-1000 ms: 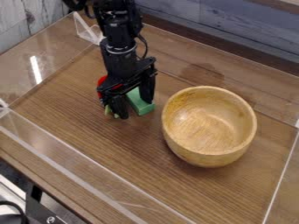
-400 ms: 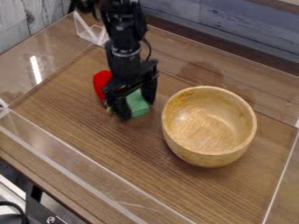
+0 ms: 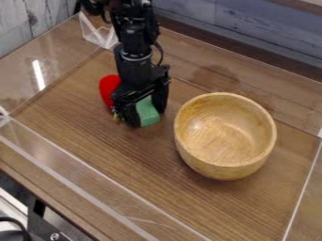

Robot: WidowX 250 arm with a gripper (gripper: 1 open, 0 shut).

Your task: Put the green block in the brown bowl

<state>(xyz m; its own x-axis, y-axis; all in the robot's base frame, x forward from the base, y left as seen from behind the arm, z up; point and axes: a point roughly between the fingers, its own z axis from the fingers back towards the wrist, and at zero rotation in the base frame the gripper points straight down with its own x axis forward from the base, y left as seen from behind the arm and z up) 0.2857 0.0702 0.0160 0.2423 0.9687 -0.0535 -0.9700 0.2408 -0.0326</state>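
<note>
Seemingly matte green block (image 3: 150, 113), smooth grained wooden brown bowl (image 3: 224, 136)

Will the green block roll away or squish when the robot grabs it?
Probably not. The green block looks flat-sided and stiff, so it should sit still on the table. It is small beside the brown bowl, so likely light.

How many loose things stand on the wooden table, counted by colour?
Green: 1, the green block, between the fingers of the open pincer
Red: 1, the red toy
Light brown: 1, the brown bowl
Total: 3
</note>
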